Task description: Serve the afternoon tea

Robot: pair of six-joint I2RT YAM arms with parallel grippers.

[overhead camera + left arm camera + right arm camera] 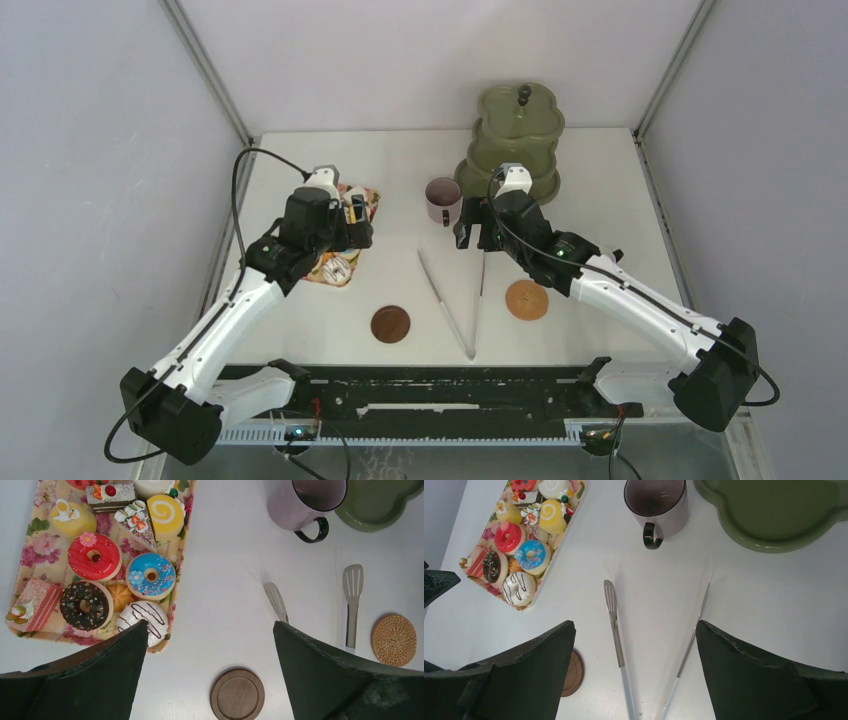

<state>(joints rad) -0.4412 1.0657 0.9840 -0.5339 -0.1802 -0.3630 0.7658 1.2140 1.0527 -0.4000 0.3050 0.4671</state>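
Several toy pastries lie on a floral tray (40, 550): a red donut (94, 556), a blue donut (150, 575), a chocolate donut (85, 605), a white donut (142, 617) and cake slices. The mauve mug (442, 200) stands upright right of the tray, also seen in the right wrist view (659, 502). The dark green mug is out of view. My left gripper (210, 625) is open and empty above the tray's near right edge (355, 228). My right gripper (634, 625) is open and empty above the tongs, near the mug (480, 235).
Long thin tongs (460, 300) lie open in a V at the table's middle. A wooden coaster (390, 324) and a wicker coaster (527, 299) lie near the front. A green tiered stand (515, 140) stands at the back right.
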